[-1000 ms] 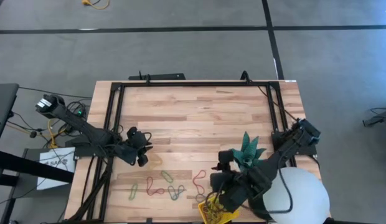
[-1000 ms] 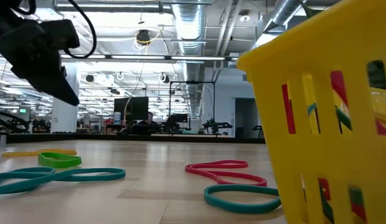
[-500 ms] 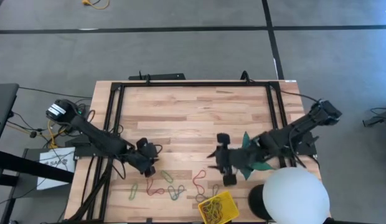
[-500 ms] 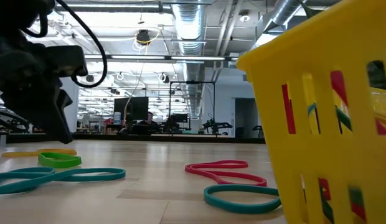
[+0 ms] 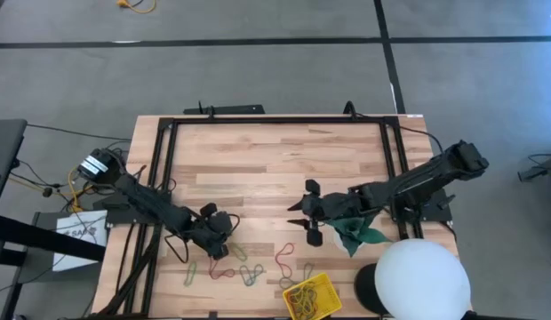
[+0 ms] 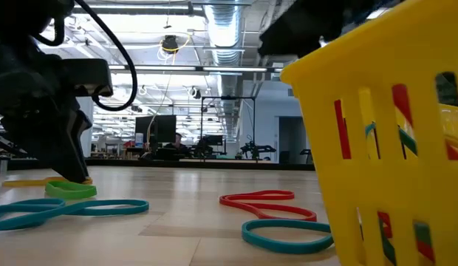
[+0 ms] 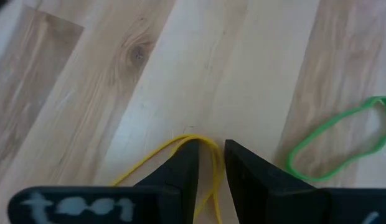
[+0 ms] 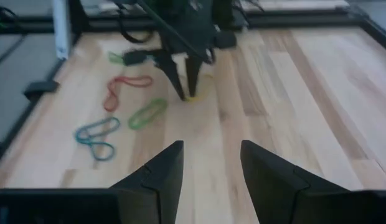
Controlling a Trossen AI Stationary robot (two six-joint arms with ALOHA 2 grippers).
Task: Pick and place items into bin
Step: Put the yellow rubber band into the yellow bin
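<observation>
This is a robotics lab in a large open industrial hall. Exposed silver ventilation ducts (image 6: 227, 29) and pipes run along the ceiling with rows of strip lights, and further workstations with dark monitors (image 6: 156, 127) and framed rigs (image 6: 227, 122) stand far back in the room. The butcher-block wooden counter (image 5: 267, 164) sits on a grey tiled floor (image 5: 258, 62) inside a black metal frame (image 5: 275, 121), with two dark robot arms mounted at its sides and loose cables (image 5: 75, 188) hanging beside it.
</observation>
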